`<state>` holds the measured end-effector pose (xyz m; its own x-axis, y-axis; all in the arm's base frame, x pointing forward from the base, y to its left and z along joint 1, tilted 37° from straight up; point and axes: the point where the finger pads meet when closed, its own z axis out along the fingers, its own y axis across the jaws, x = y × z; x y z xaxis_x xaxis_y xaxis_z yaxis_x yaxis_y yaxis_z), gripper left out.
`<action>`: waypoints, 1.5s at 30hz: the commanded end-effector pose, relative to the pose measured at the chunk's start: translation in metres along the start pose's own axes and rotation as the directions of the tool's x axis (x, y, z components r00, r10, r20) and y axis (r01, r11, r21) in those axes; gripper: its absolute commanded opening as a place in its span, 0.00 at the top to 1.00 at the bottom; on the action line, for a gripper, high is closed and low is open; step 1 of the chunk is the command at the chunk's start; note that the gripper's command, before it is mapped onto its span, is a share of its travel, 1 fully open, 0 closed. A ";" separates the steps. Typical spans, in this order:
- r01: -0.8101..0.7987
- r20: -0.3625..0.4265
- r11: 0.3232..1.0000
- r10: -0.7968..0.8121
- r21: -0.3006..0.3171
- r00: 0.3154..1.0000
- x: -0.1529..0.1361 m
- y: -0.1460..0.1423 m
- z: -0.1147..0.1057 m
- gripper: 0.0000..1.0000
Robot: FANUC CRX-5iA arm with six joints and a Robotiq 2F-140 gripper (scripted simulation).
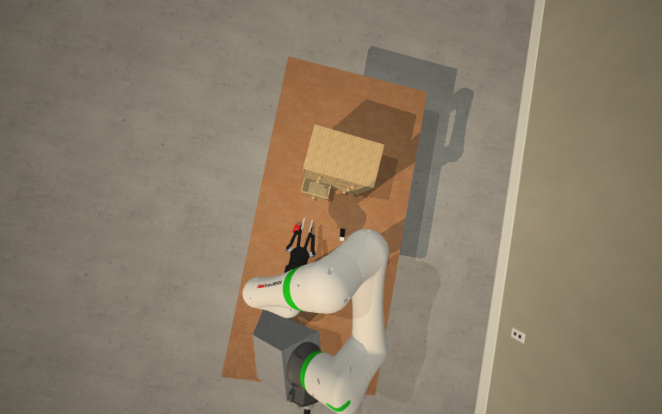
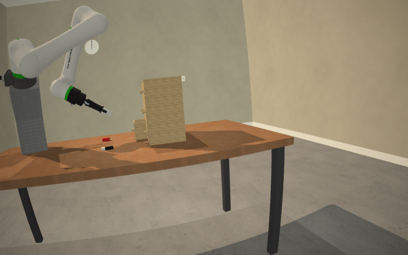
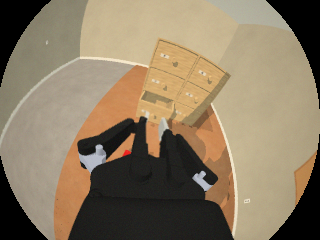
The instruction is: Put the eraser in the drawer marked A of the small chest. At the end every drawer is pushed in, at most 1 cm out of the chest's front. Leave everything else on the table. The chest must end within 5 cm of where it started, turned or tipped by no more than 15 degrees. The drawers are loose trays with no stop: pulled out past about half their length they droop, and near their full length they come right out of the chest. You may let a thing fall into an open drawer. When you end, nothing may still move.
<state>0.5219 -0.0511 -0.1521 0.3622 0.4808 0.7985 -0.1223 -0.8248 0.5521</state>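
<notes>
The wooden chest (image 1: 341, 158) stands upright in the far half of the table; it also shows in the side view (image 2: 163, 109) and the wrist view (image 3: 183, 87). One low drawer (image 1: 315, 187) (image 2: 139, 129) on its left column is pulled partly out; I cannot read the drawer marks. A small black and white block (image 1: 342, 235) (image 2: 107, 148), which looks like the eraser, lies on the table in front of the chest. A small red block (image 1: 296, 227) (image 2: 105, 139) lies beside it. My gripper (image 1: 306, 224) (image 2: 109, 112) (image 3: 154, 120) hangs well above the table, pointing towards the chest, fingers apart and empty.
The grey robot pedestal (image 2: 26, 120) stands at the near end of the table. The table's long edges lie close to both sides of the chest. A wall with a white baseboard (image 1: 512, 204) runs along the right.
</notes>
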 end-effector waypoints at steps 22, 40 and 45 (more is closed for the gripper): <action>0.004 0.527 1.000 0.000 -0.006 0.850 0.015 0.000 -0.061 0.80; 0.004 0.789 1.000 0.002 -0.005 0.614 0.025 0.000 -0.101 0.80; 0.004 0.832 1.000 0.002 -0.005 0.555 0.027 0.000 -0.110 0.80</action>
<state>0.4357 -0.0053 -0.1072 0.9486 0.0560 0.3114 -0.1319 -0.8248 0.5499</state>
